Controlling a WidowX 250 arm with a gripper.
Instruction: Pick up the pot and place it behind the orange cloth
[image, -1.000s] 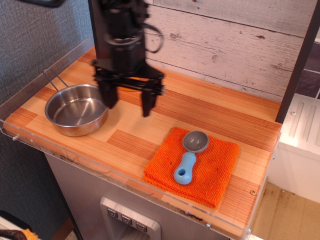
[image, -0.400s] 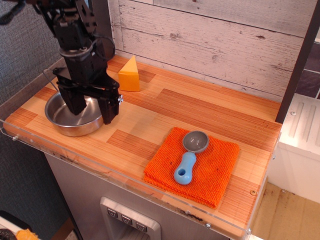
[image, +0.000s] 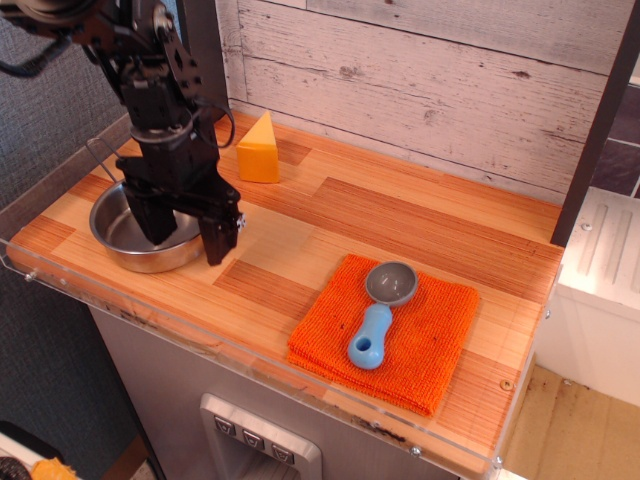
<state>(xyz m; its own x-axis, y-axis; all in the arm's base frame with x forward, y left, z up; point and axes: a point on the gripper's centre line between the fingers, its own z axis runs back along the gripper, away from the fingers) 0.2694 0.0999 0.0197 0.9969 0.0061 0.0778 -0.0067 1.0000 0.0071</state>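
The pot (image: 122, 238) is a shallow shiny steel pan at the left end of the wooden counter, its wire handle (image: 101, 157) pointing toward the back left. My gripper (image: 186, 236) is open and lowered over the pot's right rim. One finger (image: 154, 222) is inside the pot and the other finger (image: 216, 240) is outside it, down near the counter. The orange cloth (image: 430, 345) lies flat at the front right, well apart from the gripper.
A blue-handled scoop with a grey bowl (image: 380, 310) lies on the cloth. A yellow-orange cheese wedge (image: 258, 150) stands behind the pot near the plank wall (image: 430, 90). A clear plastic rim (image: 200, 335) edges the counter. A dark post (image: 600, 130) stands at the right.
My gripper has moved left from the counter's middle to the pot and dropped lower, so that its fingers now straddle the pot's right rim. The pot, cloth and scoop have not moved.
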